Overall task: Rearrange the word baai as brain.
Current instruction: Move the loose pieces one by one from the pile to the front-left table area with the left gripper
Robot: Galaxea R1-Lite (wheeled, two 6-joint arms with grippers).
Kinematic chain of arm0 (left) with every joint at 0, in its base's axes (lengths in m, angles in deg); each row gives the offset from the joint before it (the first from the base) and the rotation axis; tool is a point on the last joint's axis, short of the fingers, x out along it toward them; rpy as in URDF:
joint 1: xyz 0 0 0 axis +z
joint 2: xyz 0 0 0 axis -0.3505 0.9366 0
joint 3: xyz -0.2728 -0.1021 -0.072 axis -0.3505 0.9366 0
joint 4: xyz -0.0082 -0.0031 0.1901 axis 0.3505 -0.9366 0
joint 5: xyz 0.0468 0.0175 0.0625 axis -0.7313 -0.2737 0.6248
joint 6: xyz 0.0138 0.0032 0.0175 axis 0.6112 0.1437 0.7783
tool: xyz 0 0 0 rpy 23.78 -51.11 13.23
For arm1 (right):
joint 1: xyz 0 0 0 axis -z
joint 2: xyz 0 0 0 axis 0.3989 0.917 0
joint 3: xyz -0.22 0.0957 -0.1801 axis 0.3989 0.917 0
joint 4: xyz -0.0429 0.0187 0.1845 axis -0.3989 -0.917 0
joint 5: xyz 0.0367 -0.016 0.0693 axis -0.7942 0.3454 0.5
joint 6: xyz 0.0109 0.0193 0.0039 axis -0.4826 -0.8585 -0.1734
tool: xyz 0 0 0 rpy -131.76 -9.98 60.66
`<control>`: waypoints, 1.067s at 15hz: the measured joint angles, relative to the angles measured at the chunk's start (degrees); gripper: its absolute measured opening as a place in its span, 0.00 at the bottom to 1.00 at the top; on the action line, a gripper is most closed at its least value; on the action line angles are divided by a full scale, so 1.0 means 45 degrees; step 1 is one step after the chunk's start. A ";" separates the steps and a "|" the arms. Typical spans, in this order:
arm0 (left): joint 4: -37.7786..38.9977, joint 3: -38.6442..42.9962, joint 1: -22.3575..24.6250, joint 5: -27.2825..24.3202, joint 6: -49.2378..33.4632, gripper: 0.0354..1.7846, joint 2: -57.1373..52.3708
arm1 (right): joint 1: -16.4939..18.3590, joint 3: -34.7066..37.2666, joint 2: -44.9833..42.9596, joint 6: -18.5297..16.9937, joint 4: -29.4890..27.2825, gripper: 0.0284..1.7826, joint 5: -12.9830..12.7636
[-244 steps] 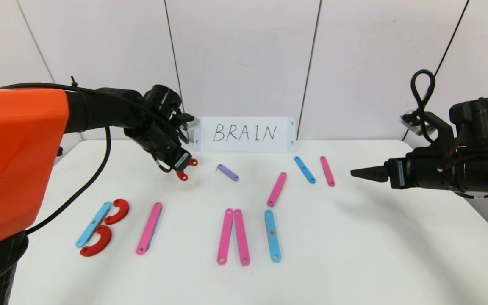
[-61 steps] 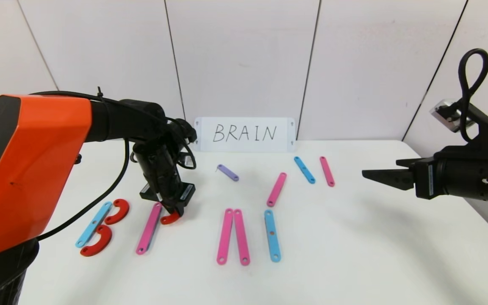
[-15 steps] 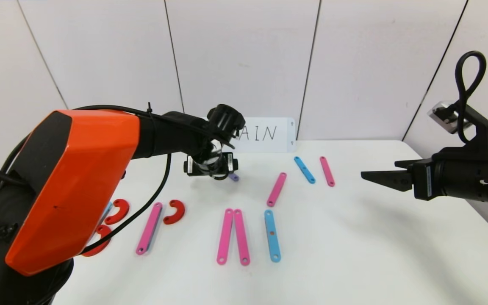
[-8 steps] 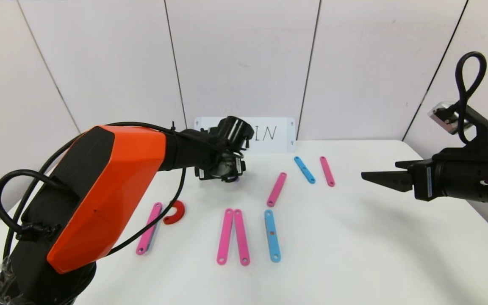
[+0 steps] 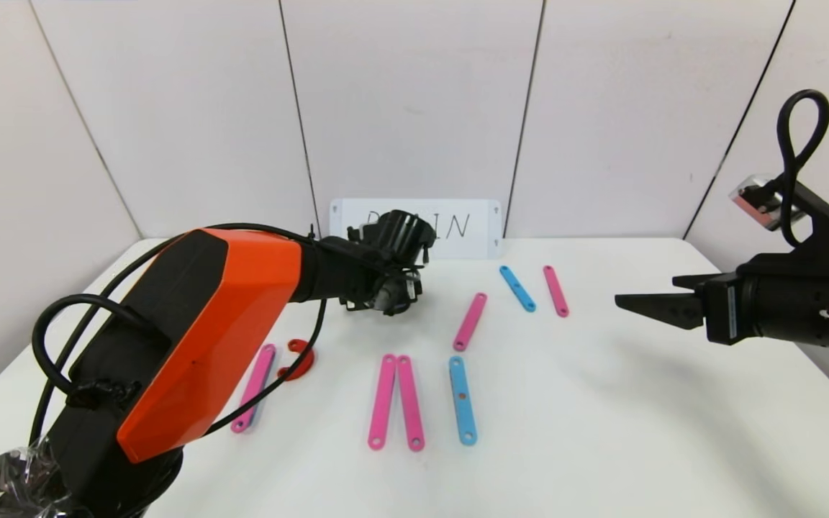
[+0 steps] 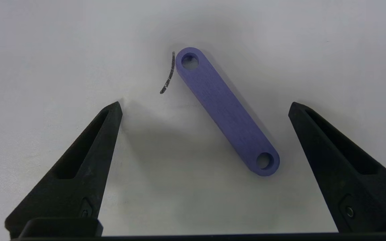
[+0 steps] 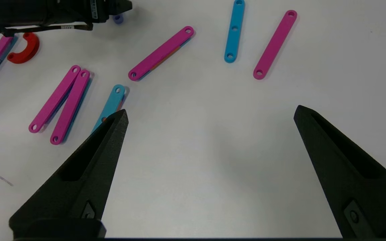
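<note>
- Head view: the left gripper [image 5: 394, 296] reaches far over the white table [image 5: 601, 432], just in front of the white card [image 5: 476, 226]. Two pink strips [image 5: 396, 401] lie side by side, touching at the far end like a thin A. A blue strip [image 5: 462, 400] lies just right of them. A red curve [image 5: 298, 358] sits beside another pink strip [image 5: 255, 387]. The right gripper [image 5: 655, 308] hangs in the air on the right, well apart from the pieces.
- Left wrist view: a flat lilac strip [image 6: 226, 110] with a round hole at each end lies tilted on the table. The left gripper's two black fingers [image 6: 89, 150] are spread wide, one on each side, touching nothing.
- Right wrist view: the right gripper's fingers [image 7: 95, 157] are spread wide and hold nothing. A slanted pink strip [image 7: 161, 53], a short blue strip [image 7: 234, 30] and one more pink strip [image 7: 274, 44] lie farther off.
</note>
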 joint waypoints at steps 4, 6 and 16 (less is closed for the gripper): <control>0.0076 -0.0003 -0.0005 0.0325 0.0098 0.97 0.0165 | -0.0030 0.0054 -0.0014 0.0005 0.0033 0.97 0.0000; 0.0073 -0.0008 -0.0005 0.0336 0.0103 0.97 0.0211 | -0.0065 0.0079 -0.0019 0.0005 0.0092 0.97 -0.0005; -0.0184 0.0016 -0.0014 0.0331 0.0141 0.09 0.0214 | -0.0122 0.0103 -0.0008 0.0000 0.0111 0.97 -0.0019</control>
